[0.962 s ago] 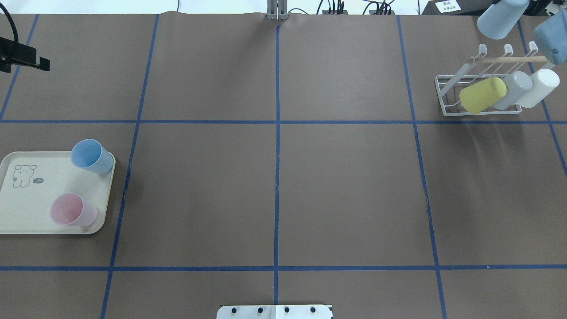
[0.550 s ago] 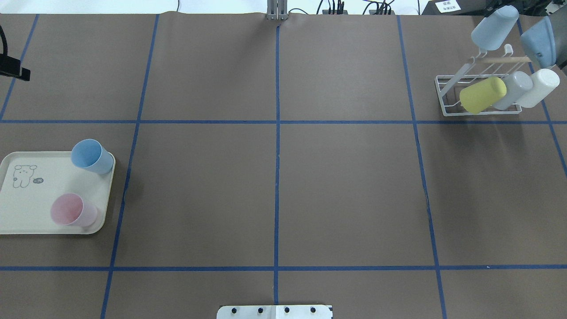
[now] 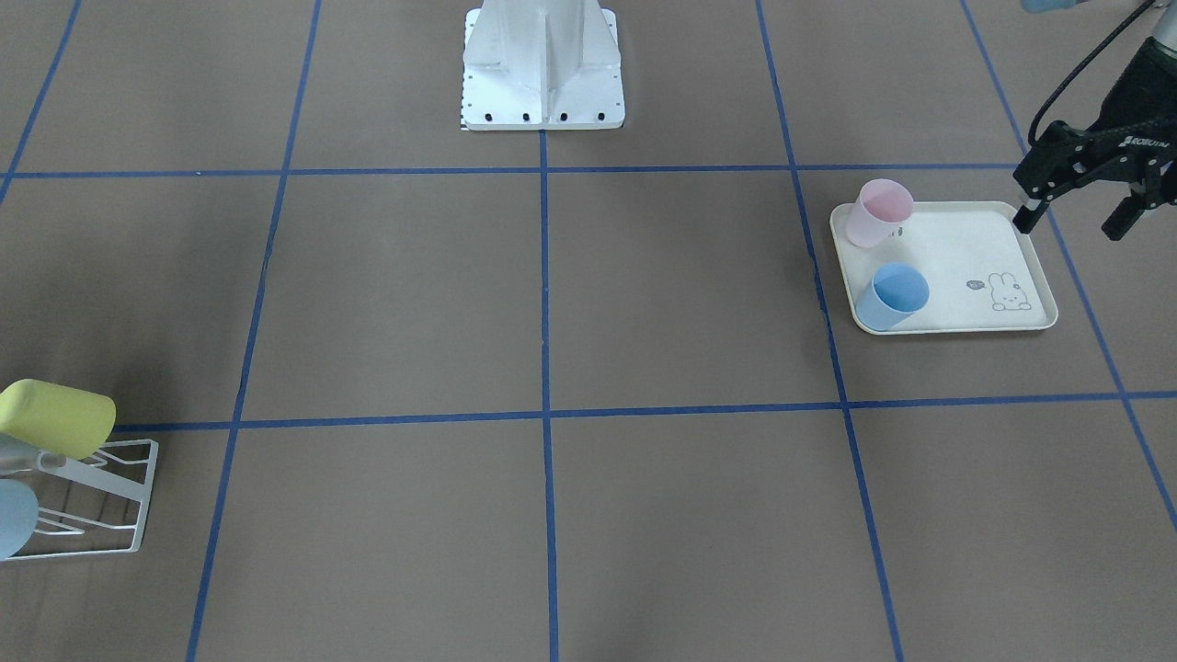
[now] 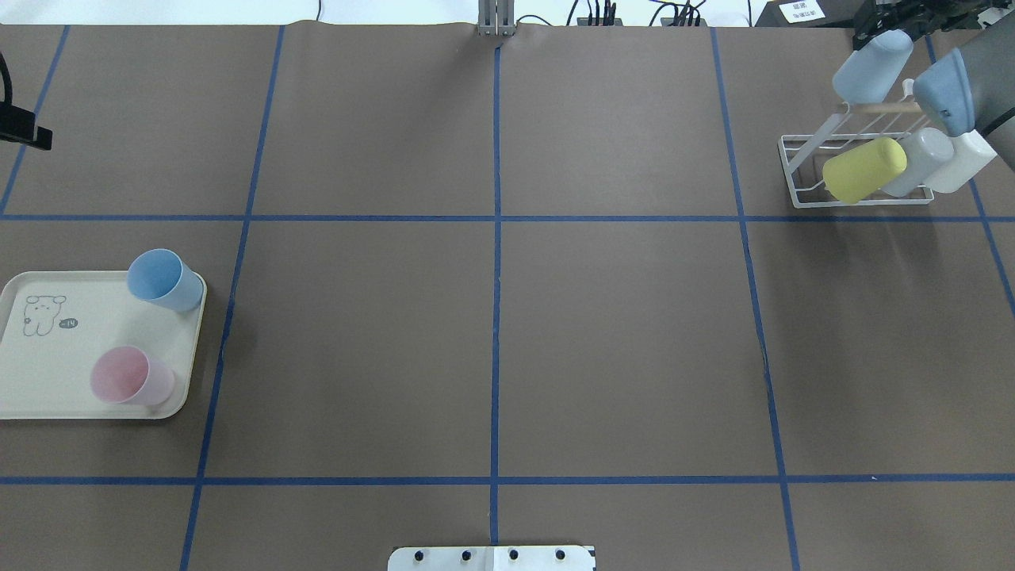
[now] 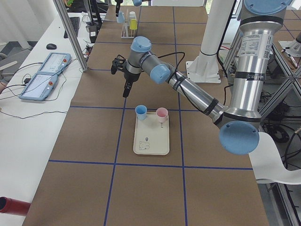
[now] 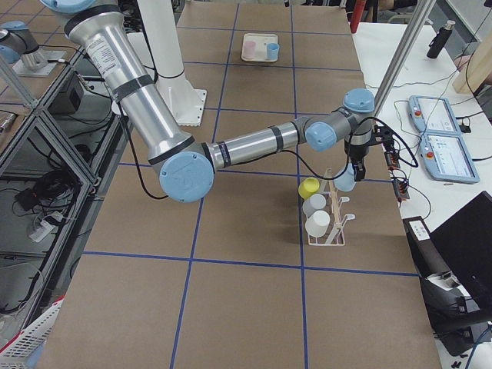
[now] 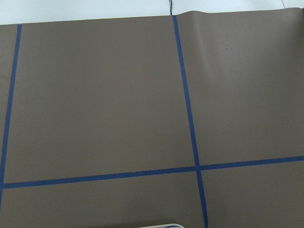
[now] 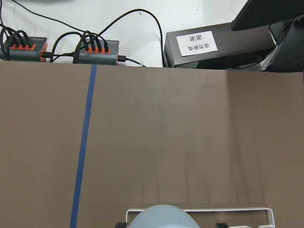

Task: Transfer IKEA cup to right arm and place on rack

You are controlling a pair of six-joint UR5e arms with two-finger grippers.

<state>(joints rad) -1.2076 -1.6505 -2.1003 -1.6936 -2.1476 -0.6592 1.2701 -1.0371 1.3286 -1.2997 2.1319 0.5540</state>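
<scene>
Pale blue cup (image 4: 872, 65) hangs tilted at my right gripper (image 6: 355, 163), mouth toward a back peg of the rack (image 4: 801, 170), angled to slide on I reckon; fingers hidden, can't tell the grip. Left gripper (image 3: 1074, 219) spread, empty, beside the tray (image 3: 975, 253)

The table cover (image 4: 618, 333) is a matt brown, paper-like sheet, faintly creased and marked off with smooth blue tape (image 4: 496, 317). The rack (image 4: 787, 168) is thin white-coated wire with a bare, light wooden dowel (image 4: 880, 106). The pale blue cup (image 4: 871, 67), yellow cup (image 4: 864, 169), blue cup (image 4: 165, 279) and pink cup (image 4: 131, 376) look like smooth matt plastic. The cream tray (image 4: 47, 373) has a smooth, low sheen. The right arm's tube (image 6: 127, 73) is silvery metal, and its joint cap (image 6: 184, 175) is smooth blue plastic.
</scene>
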